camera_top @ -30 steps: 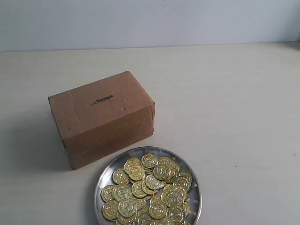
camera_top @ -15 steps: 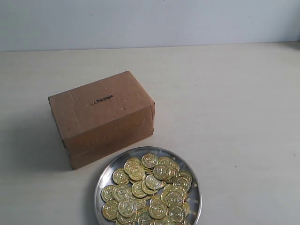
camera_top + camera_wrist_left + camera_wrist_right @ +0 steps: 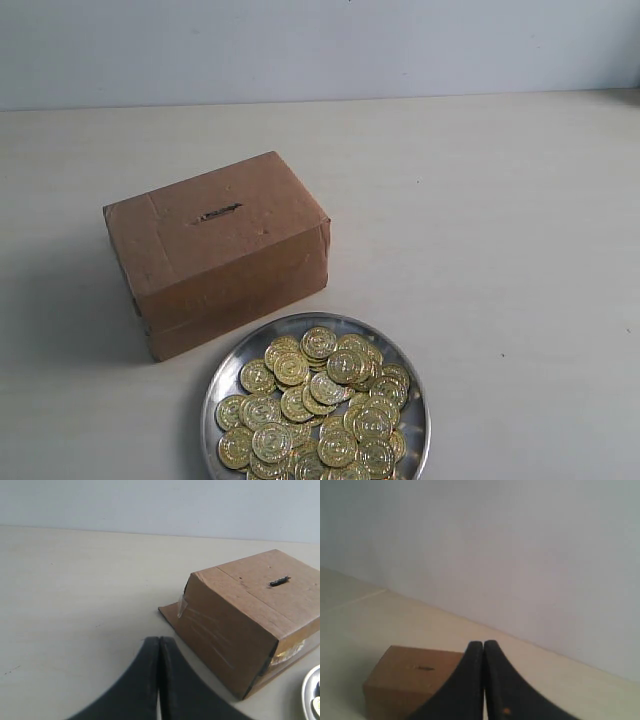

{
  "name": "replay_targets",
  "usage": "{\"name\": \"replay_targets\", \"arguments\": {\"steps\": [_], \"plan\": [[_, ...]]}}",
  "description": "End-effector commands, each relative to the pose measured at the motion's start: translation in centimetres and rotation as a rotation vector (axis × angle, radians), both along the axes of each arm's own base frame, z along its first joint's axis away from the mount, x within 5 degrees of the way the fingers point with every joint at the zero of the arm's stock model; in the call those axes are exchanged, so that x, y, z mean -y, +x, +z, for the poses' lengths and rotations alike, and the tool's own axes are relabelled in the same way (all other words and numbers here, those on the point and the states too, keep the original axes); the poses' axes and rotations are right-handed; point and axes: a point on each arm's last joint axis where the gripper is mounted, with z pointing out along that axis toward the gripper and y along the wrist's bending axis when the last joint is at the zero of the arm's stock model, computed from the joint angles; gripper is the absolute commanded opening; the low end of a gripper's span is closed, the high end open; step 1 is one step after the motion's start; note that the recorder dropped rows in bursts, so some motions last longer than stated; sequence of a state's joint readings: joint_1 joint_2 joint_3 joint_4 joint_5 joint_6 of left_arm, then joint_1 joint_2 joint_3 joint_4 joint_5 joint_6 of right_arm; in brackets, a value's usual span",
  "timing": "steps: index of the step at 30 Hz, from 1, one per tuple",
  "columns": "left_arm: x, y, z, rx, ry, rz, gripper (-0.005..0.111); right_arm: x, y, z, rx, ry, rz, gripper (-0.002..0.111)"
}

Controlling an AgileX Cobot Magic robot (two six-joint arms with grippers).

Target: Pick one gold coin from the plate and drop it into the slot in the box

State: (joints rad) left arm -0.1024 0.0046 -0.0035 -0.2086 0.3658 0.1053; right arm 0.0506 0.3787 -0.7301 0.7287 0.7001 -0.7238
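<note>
One desk (image 3: 500,230): pale, grey wall (image 3: 320,45) behind.
Box (image 3: 215,250): plate (image 3: 232,362) of coins (image 3: 320,410) at its 5 o'clock.
Left gripper (image 3: 158,647): closed, empty.
Right gripper (image 3: 483,647): closed, empty.

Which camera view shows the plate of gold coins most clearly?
The exterior view: nearly the whole plate shows with its heap of gold coins, only its lower edge cut off. The left wrist view catches a sliver of the rim at the picture's border. The right wrist view does not show it.
</note>
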Motion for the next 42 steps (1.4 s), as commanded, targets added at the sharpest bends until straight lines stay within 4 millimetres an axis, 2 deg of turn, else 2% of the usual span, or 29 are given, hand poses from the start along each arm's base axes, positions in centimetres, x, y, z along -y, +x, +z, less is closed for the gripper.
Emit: {"name": "replay_targets", "arguments": {"steps": [1,5,10,16,21,31,37,42], "plan": [[0.1,0.0,0.0,0.004,-0.019,-0.004,0.000,-0.7,2.0,0.4,-0.114,-0.053,0.083,0.000],[0.1,0.0,0.0,0.004,-0.019,-0.004,0.000,-0.9,4.6,0.0,-0.223,-0.043,0.092,0.000],[0.1,0.0,0.0,0.004,-0.019,-0.004,0.000,-1.1,8.0,-1.6,-0.374,-0.047,0.107,0.000],[0.1,0.0,0.0,0.004,-0.019,-0.004,0.000,-1.2,10.3,-3.3,-0.491,-0.075,0.125,0.000],[0.1,0.0,0.0,0.004,-0.019,-0.004,0.000,-1.2,11.1,-3.6,-0.500,-0.077,0.115,0.000],[0.1,0.0,0.0,0.004,-0.019,-0.004,0.000,-1.3,11.4,-3.9,-0.498,-0.102,0.133,0.000],[0.1,0.0,0.0,0.004,-0.019,-0.004,0.000,-1.6,12.0,-5.1,-0.606,-0.115,0.190,0.000],[0.1,0.0,0.0,0.004,-0.019,-0.004,0.000,-2.0,12.9,-6.4,-0.676,-0.192,0.133,0.000]]}}
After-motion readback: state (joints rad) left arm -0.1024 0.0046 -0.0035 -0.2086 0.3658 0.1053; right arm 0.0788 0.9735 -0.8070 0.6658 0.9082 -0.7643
